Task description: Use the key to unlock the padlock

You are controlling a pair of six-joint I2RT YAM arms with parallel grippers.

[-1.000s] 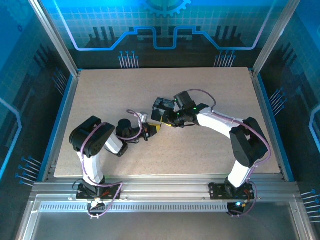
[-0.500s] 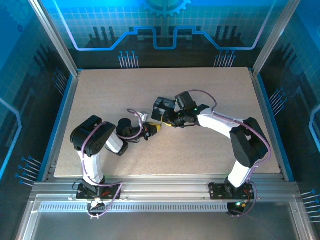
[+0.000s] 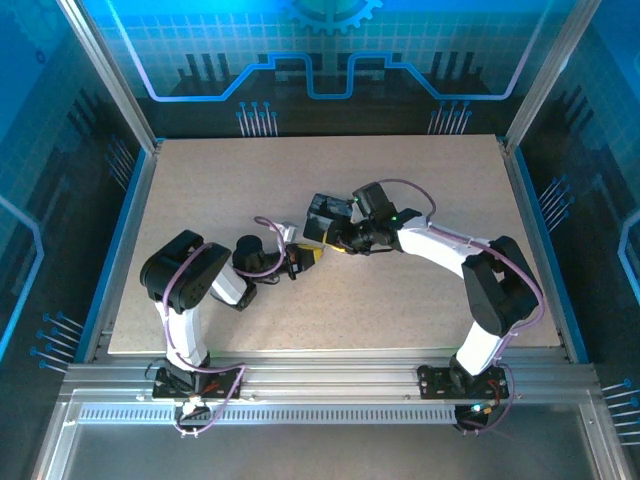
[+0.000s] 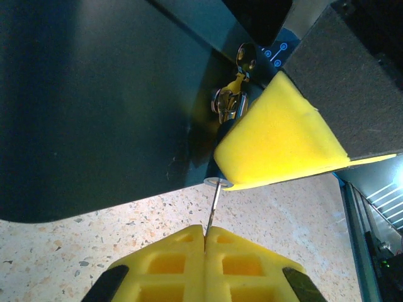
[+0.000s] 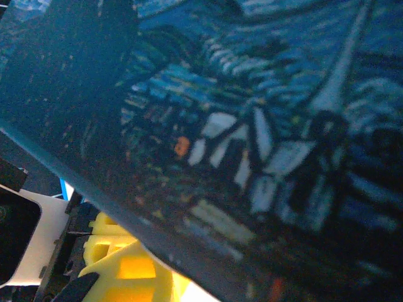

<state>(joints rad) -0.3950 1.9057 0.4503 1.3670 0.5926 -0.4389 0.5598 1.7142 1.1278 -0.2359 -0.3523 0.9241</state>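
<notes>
In the left wrist view my left gripper (image 4: 206, 229) is shut on the key (image 4: 213, 207). Its thin blade runs up to the silvery end face of the padlock (image 4: 216, 182). The padlock's body is mostly hidden behind a yellow pad (image 4: 277, 138) of my right gripper, which is clamped on it. Its thin shackle (image 4: 227, 104) shows above, against the dark tin (image 4: 94, 94). From the top view the left gripper (image 3: 296, 262) (image 3: 318, 250) and right gripper meet tip to tip at mid-table. The right wrist view looks close onto the tin's painted face (image 5: 252, 126), with one yellow finger (image 5: 119, 264) below it.
The speckled table (image 3: 400, 300) lies bare around the two arms. A raised blue rim (image 3: 130, 220) and metal posts border it. The tin looms right over the key and both sets of fingers.
</notes>
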